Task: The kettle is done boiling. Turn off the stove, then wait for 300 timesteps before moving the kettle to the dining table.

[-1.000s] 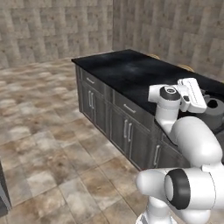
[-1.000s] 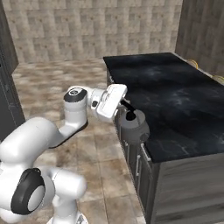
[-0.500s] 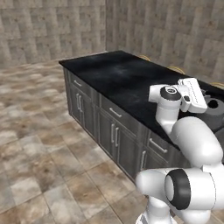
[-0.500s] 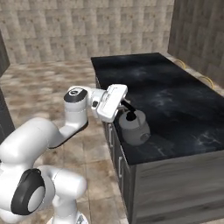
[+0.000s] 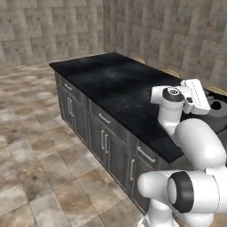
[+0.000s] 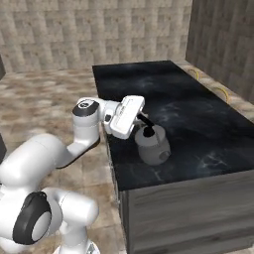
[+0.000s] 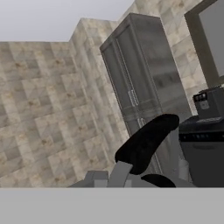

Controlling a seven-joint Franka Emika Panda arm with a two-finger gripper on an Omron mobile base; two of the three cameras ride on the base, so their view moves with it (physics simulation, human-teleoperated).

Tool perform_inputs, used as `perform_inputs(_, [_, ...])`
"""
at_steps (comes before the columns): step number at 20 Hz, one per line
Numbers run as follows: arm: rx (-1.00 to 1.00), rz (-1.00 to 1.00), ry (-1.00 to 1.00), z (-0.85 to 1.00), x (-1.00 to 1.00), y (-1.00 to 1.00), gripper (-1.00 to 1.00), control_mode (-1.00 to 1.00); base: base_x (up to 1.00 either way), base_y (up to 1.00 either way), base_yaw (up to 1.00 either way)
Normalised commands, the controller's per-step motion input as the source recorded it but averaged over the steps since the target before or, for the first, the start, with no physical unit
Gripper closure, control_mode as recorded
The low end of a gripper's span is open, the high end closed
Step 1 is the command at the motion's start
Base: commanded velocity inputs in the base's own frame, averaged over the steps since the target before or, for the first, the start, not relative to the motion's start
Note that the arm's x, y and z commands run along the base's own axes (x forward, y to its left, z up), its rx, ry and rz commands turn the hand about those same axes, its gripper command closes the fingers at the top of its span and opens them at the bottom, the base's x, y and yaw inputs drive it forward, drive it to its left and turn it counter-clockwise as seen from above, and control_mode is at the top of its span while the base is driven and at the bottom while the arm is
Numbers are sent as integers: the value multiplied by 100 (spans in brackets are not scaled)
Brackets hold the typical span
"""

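Carrying the kettle (image 6: 153, 146) by its black arched handle (image 7: 146, 142), the tool (image 6: 141, 120) is clamped narrow on that handle, and you can see the grip close up in the hand view, where the handle crosses just above the fingertips. In the right base view the kettle sits at about five o'clock from the white hand, over the near end of the dining table (image 6: 198, 119), close to its front edge; you cannot tell from these views whether its base is touching the marble tabletop or hanging just above it. In the left base view the kettle (image 5: 216, 113) peeks out at three o'clock of the hand, behind the arm.

Compared with a second ago, the whole scene has slid: the island has swung across both base views while arm and kettle keep the same pose relative to each other. That reads as your base driving, not the kettle moving in the grip. Judged from this, the carry is nearly finished. What remains is to lower it, confirm contact, then release. Watch the edge: it is close.
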Motion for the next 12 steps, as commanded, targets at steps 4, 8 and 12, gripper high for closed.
perform_inputs(4, [0,0,0,0,0,0,100,100,0,-59,0])
perform_inputs(8, [0,0,0,0,0,0,100,100,0,-64,3])
perform_inputs(12, [0,0,0,0,0,0,100,100,0,-67,4])
